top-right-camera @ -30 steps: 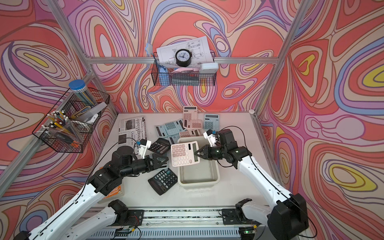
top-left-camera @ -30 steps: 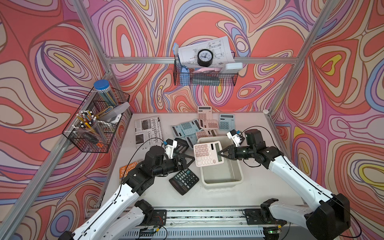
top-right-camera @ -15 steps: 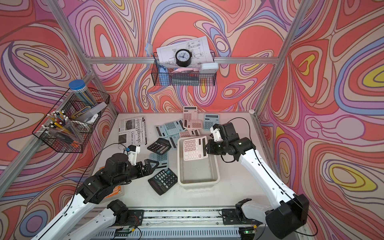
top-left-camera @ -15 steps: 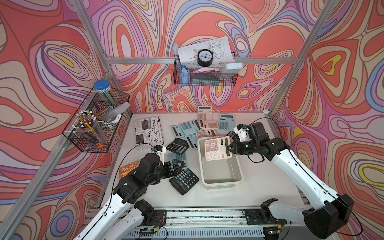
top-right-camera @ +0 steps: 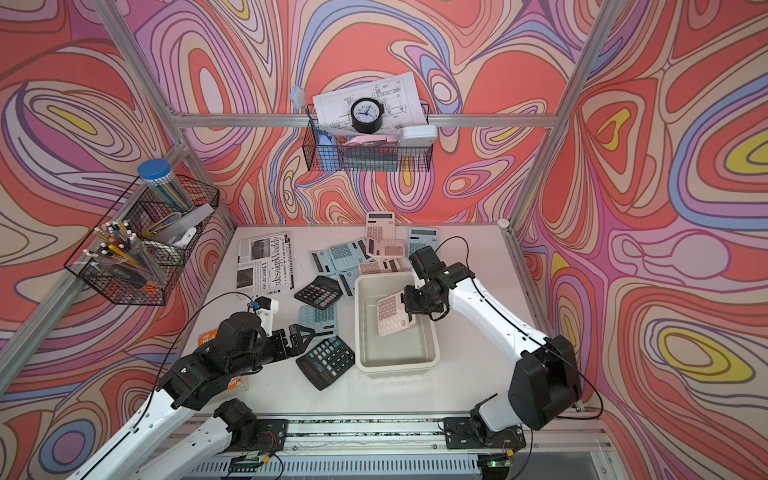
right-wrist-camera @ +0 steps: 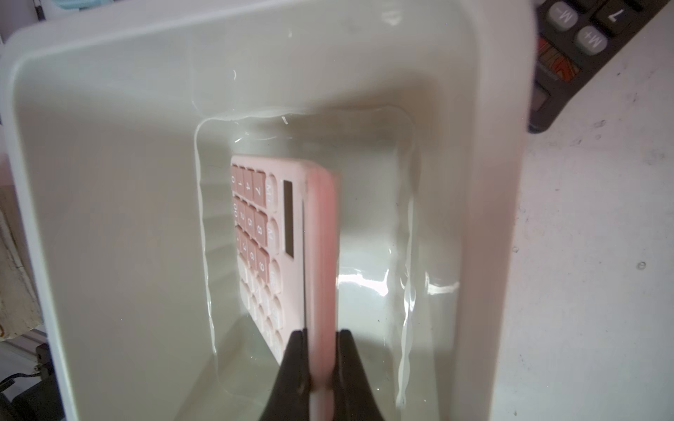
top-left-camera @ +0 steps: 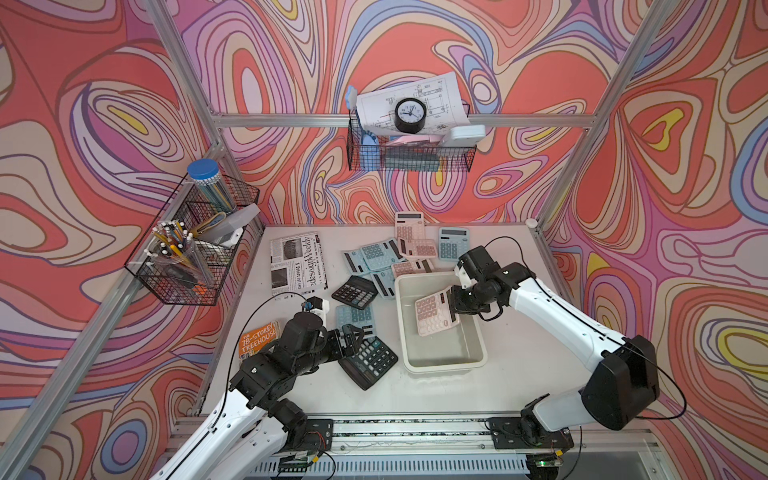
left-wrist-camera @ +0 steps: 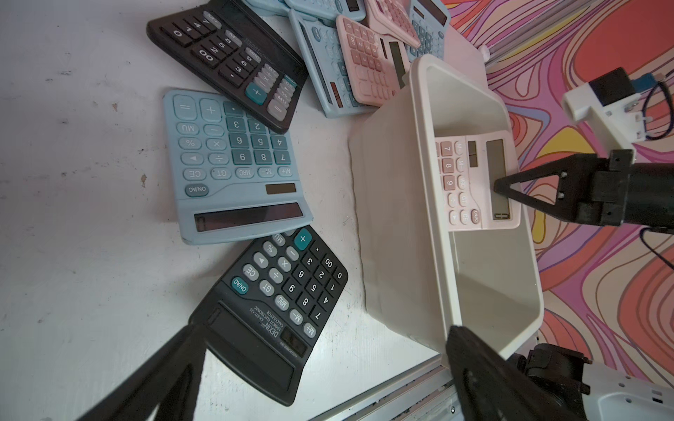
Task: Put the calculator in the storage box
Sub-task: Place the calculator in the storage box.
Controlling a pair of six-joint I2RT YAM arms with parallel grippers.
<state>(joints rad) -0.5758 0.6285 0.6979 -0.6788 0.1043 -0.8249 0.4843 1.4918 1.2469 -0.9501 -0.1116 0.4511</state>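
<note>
The right gripper (top-left-camera: 452,306) is clamped on the display end of the pink calculator (top-left-camera: 432,316), holding it tilted inside the storage box (top-left-camera: 446,367). Best to lower it until the free edge rests on the box floor, then part the jaws slowly. The calculator is slim, pale pink with darker number keys. The left gripper (top-left-camera: 353,337), jaws wide apart, hovers empty beside the box.

Both top views: high at the front, steep look down; whole desk (top-left-camera: 519,374), both arms, walls. Left wrist view: low, near, past left fingers (left-wrist-camera: 157,375) toward storage box (left-wrist-camera: 394,237). Right wrist view: very close, past right fingers (right-wrist-camera: 291,371) into it. All four share storage box and pink calculator (top-left-camera: 432,311).
</note>
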